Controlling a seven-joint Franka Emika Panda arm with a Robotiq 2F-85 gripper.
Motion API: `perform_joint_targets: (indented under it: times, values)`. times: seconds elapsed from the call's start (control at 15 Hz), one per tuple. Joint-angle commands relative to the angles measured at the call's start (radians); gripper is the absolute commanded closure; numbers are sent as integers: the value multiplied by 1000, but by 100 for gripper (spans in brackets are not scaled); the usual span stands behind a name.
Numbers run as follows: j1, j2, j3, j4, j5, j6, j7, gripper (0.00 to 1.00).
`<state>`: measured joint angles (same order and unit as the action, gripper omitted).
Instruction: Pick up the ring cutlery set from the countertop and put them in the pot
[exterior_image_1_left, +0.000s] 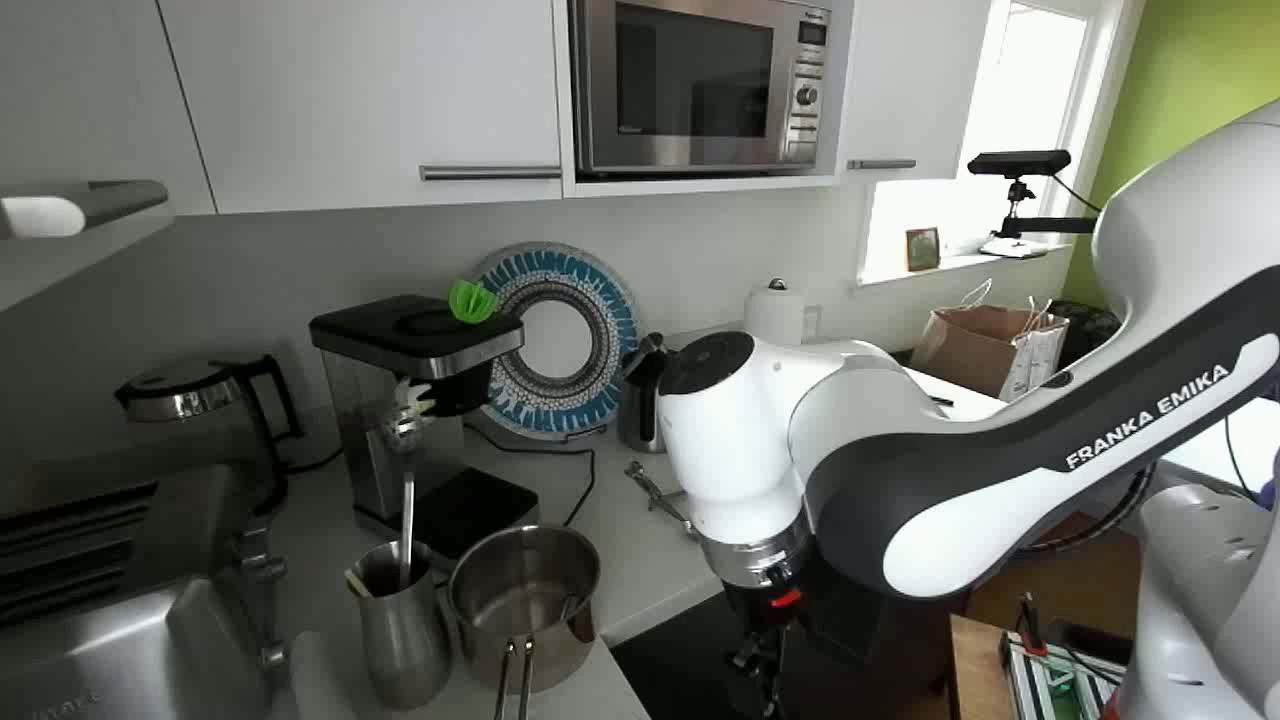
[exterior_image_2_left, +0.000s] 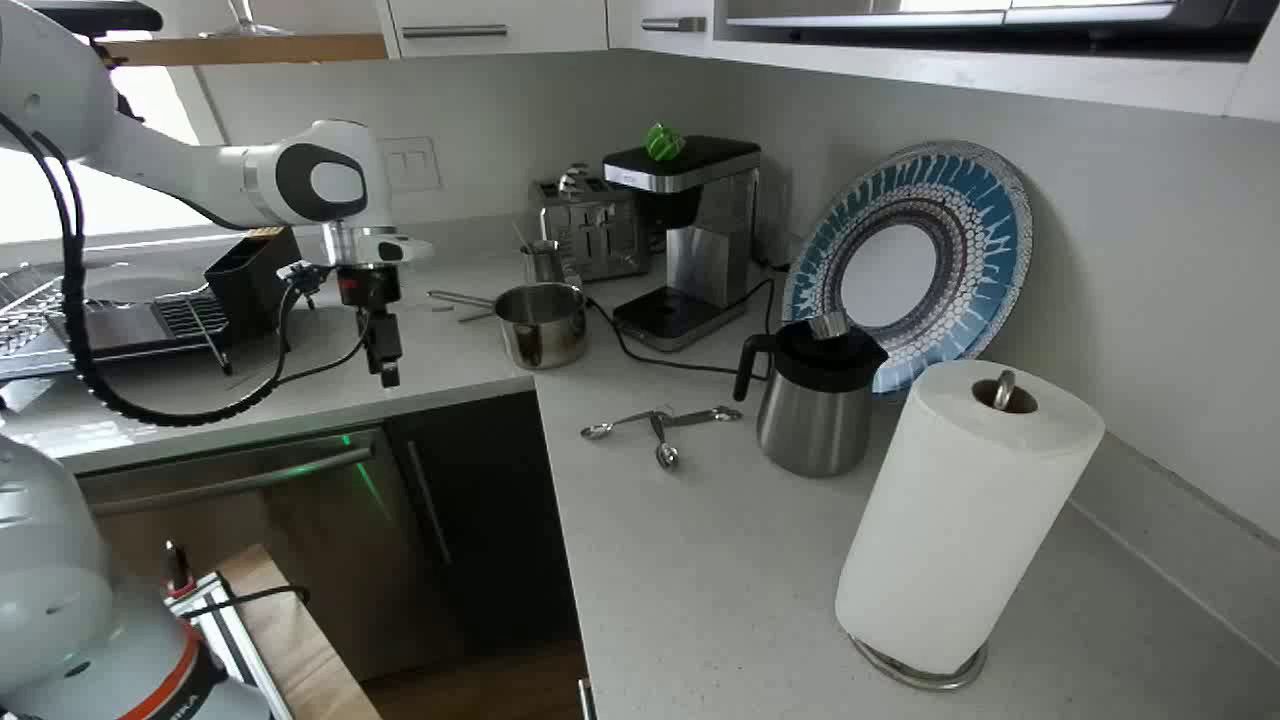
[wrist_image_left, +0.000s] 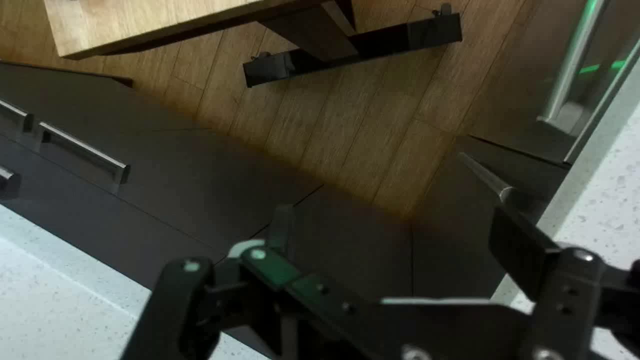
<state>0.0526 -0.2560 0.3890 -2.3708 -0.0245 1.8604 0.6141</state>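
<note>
Centrally, an exterior view shows the ring cutlery set (exterior_image_2_left: 660, 418), a small bunch of thin, silvery metal spoons fanned out in three directions from one meeting point, lying on a pale grey-white tabletop (exterior_image_2_left: 700, 570). To its right stands a brushed-steel carafe (exterior_image_2_left: 815, 420) with black lid and handle; nearer the viewer is a white paper-towel roll (exterior_image_2_left: 960, 530). Farther back, apart from the ring cutlery set, sits the low, round, shiny stainless-steel pot (exterior_image_2_left: 545, 342), its long handle pointing left. Left of the pot, a white-and-black robot arm (exterior_image_2_left: 280, 185) points its slim black fingers (exterior_image_2_left: 385, 350) downward, well apart from the spoons; their spread cannot be judged from this angle. In an exterior view, a silver-framed microwave (exterior_image_1_left: 690, 90) sits overhead, the pot is in the foreground just beside a taller, narrow steel jug (exterior_image_1_left: 400, 640), and farther back the spoons lie close to the arm's outline. The fingers hang near the bottom edge, too dark to read. In the wrist view, the fingers stand wide apart, one on each side, gripping nothing, above dark grey cabinet fronts (wrist_image_left: 215, 170) and a brown plank floor (wrist_image_left: 370, 125); strips of tabletop show at left and right.
</note>
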Motion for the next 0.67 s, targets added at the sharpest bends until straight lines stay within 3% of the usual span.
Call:
perform_joint_targets:
  times: [0.0,0.2,0.6]
  values:
    - [42,5,-40,2,-10,-3,9,0]
    - [33,-18,-86,-15,48,40,7,0]
    - [-59,-124,-336,-118,211,119,-186,0]
